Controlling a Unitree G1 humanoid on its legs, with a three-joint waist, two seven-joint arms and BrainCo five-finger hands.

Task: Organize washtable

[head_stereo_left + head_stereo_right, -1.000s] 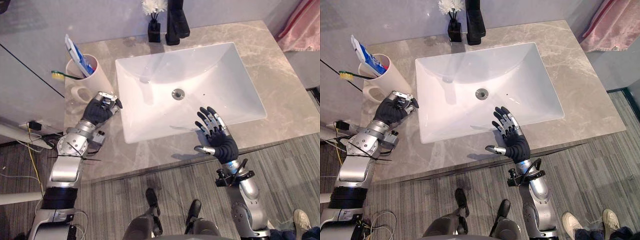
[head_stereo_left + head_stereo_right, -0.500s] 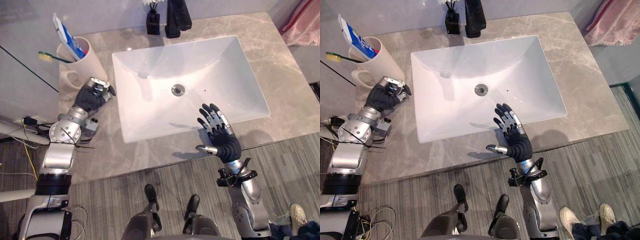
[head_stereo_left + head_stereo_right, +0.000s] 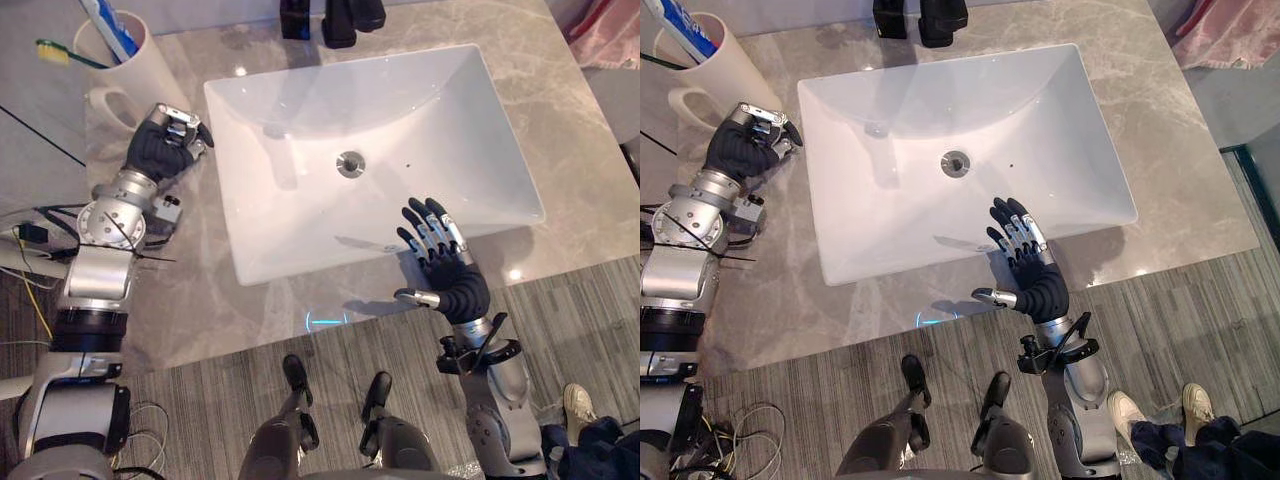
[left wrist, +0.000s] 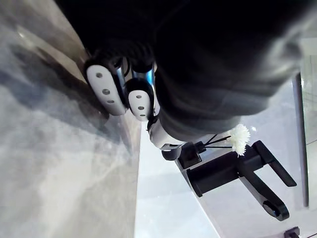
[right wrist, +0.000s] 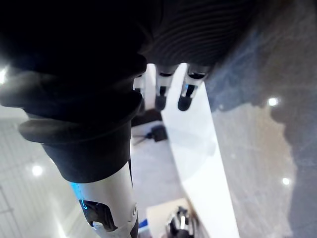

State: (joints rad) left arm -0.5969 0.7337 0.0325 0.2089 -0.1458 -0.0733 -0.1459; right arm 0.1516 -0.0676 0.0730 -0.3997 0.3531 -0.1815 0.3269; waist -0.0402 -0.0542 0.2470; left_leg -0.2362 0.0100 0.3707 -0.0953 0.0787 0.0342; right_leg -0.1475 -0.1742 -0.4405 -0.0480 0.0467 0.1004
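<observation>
A cream mug stands at the back left of the grey marble washtable. It holds a green-headed toothbrush and a blue and white toothpaste tube. My left hand rests on the counter just in front of the mug, by the left rim of the white sink. Its fingers are curled into a fist with nothing in them. My right hand hovers at the sink's front rim, open with fingers spread.
A black faucet and a small black vase of white flowers stand behind the sink. A pink cloth lies off the back right corner. A person's shoe shows on the wood-look floor at the lower right.
The camera has shifted, so the whole washtable sits higher in the picture. Against the counter the left hand has moved back, the mug with it, and the right has hardly moved: the left stays curled by the mug, the right stays open.
</observation>
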